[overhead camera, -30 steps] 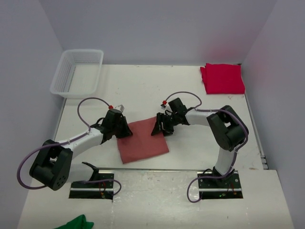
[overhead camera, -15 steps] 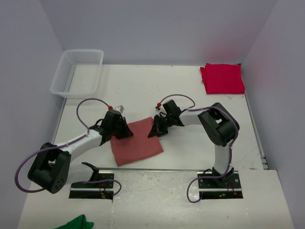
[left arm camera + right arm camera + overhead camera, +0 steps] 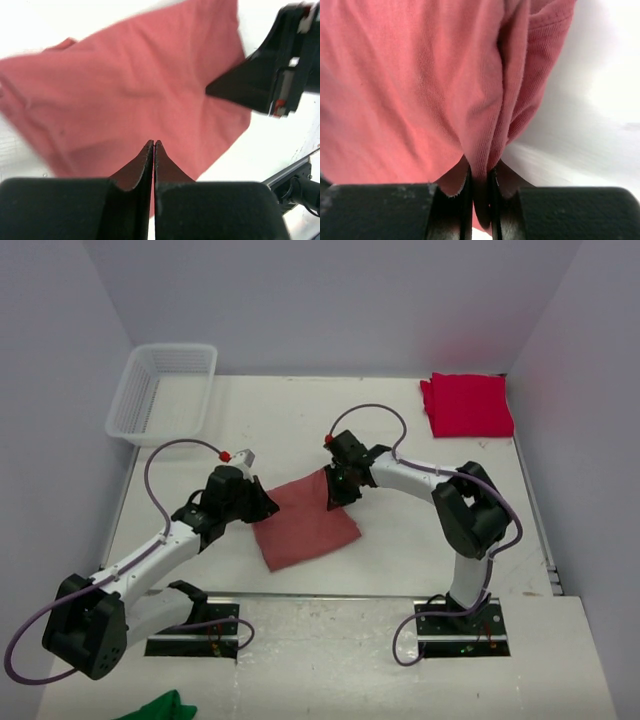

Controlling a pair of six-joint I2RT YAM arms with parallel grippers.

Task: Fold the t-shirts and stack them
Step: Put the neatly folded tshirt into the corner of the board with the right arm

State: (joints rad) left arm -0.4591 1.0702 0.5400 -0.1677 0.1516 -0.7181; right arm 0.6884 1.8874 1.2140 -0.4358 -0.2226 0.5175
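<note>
The salmon-red t-shirt [image 3: 305,523] lies folded into a tilted rectangle at the table's middle. My right gripper [image 3: 336,492] is at its far right corner, shut on a bunched fold of that shirt [image 3: 420,80], which fills the right wrist view above the gripper [image 3: 480,170]. My left gripper [image 3: 262,504] sits at the shirt's left edge. In the left wrist view it [image 3: 153,143] is shut, tips over the cloth [image 3: 135,90], with nothing seen between the pads. The crimson t-shirt [image 3: 467,404] lies folded at the far right corner.
A white mesh basket [image 3: 163,392] stands at the far left. A green cloth [image 3: 160,707] pokes in at the bottom left edge. The right arm's gripper body [image 3: 280,60] shows in the left wrist view, close across the shirt.
The right gripper closed on the shirt's far corner and drew it away. The shirt slid left, then back right and turned. The left gripper rose.
</note>
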